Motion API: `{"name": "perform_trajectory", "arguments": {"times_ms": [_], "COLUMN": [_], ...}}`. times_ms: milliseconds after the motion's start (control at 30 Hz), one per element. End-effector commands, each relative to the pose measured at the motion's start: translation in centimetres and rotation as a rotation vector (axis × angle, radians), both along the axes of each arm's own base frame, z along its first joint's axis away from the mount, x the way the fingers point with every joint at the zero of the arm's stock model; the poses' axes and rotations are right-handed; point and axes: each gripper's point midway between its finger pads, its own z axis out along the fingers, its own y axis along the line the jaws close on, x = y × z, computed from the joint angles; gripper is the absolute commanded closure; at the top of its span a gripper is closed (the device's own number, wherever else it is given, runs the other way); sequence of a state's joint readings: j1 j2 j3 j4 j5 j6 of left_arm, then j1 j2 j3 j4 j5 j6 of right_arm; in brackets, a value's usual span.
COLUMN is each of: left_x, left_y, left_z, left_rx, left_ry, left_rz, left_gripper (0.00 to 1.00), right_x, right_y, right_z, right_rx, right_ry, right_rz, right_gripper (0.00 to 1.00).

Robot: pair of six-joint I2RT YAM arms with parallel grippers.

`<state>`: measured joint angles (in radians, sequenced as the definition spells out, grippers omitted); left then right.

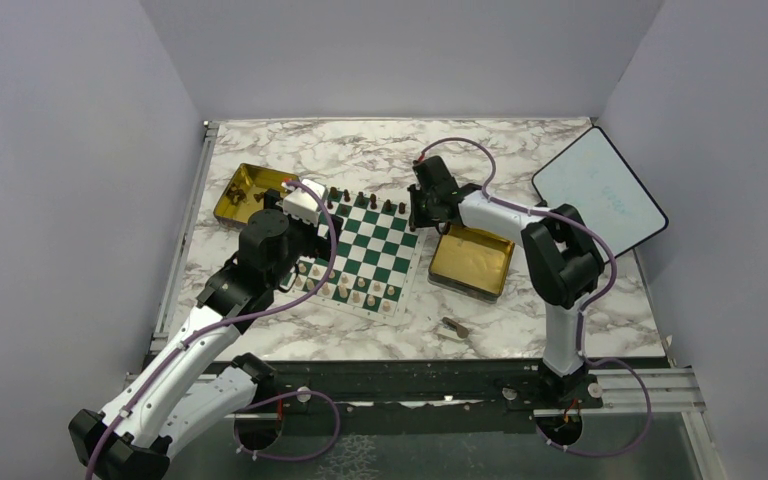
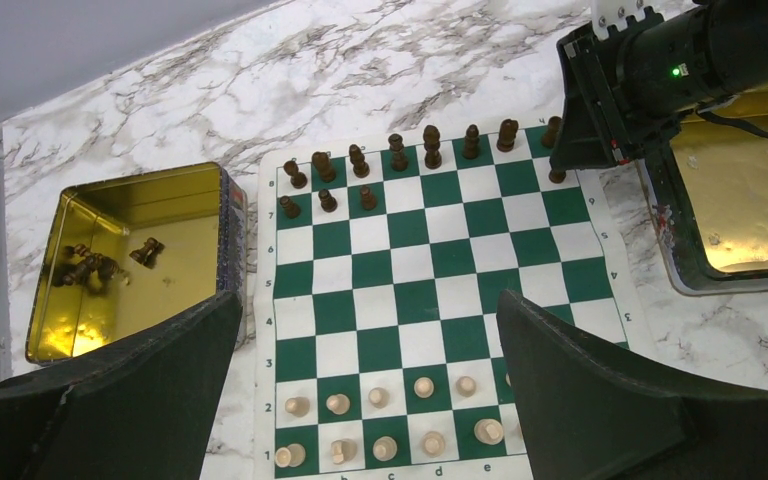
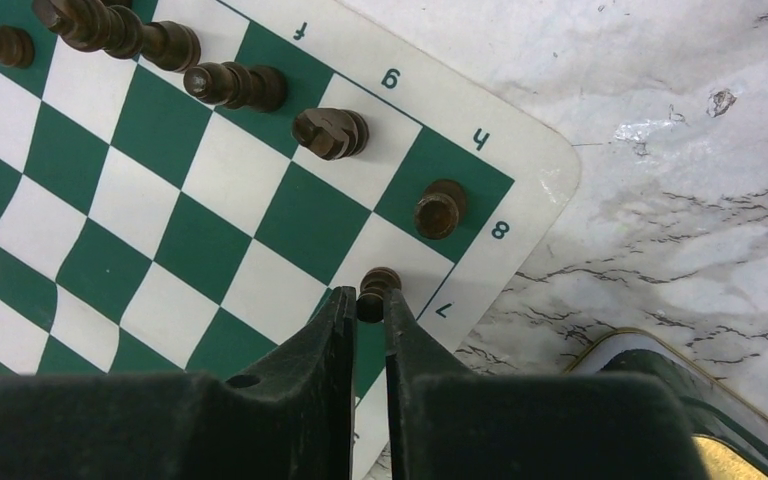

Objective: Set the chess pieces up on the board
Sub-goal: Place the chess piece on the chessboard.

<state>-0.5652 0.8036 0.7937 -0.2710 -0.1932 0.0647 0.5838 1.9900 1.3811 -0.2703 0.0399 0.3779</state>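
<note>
Loose objects: a brown one and a pale one lie on the marble table [image 1: 380, 150], near side, right of the board [image 2: 430, 260].
Pale pieces [image 2: 423, 387]: on the two nearest rows.
Left gripper [image 2: 365, 310]: over the board's near left, jaws spread wide with nothing between them; from above, its arm hides the left squares.
Board writing: digits 1 to 8 along the left edge, letters along the near edge.
Right tin [image 1: 472, 262]: gold, just right of the board.
Right gripper [image 3: 365, 300]: at the far right corner, fingers pinched on a dark pawn [image 3: 380, 283] beside the "7".
Dark pieces [image 2: 432, 146]: on the far rows.
Left tin [image 2: 140, 176]: far left, with dark figures inside.
Tablet [image 1: 600, 190]: far right, writing too faint to read.
</note>
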Motion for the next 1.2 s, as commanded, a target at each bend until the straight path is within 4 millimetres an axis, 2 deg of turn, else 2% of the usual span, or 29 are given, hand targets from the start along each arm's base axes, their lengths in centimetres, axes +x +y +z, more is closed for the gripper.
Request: {"name": "perform_trajectory", "arguments": {"times_ms": [0,233,600,900,1167], "left_x": [0.2,0.1,0.3,1.0,1.8], "left_y": [0.2,0.2,0.1,0.6,-0.1], "left_z": [0.3,0.4,0.1,-1.3,-3.4], "left_rx": [-0.001,-0.002,0.000,0.001,-0.001], "left_ry": [-0.025,-0.026,-0.018,0.031,0.165], "left_rz": [0.015,0.014,0.014,0.083,0.125], "left_gripper": [0.01,0.01,0.01,0.01,0.01], "right_x": [0.1,0.2,0.4,0.1,-1.8], "right_y": [0.1,0.4,0.9,0.4,0.3], "right_z": [-0.6,-0.5,1.0,5.6,10.3], "right_rx": [-0.031,-0.039,-0.029,0.003,0.104], "right_ry": [0.007,0.008,0.002,-0.055,-0.138], "right_rz": [-0.007,-0.005,0.002,-0.015,0.037], "right_gripper": [0.81,0.71,0.61,0.48,0.43]}}
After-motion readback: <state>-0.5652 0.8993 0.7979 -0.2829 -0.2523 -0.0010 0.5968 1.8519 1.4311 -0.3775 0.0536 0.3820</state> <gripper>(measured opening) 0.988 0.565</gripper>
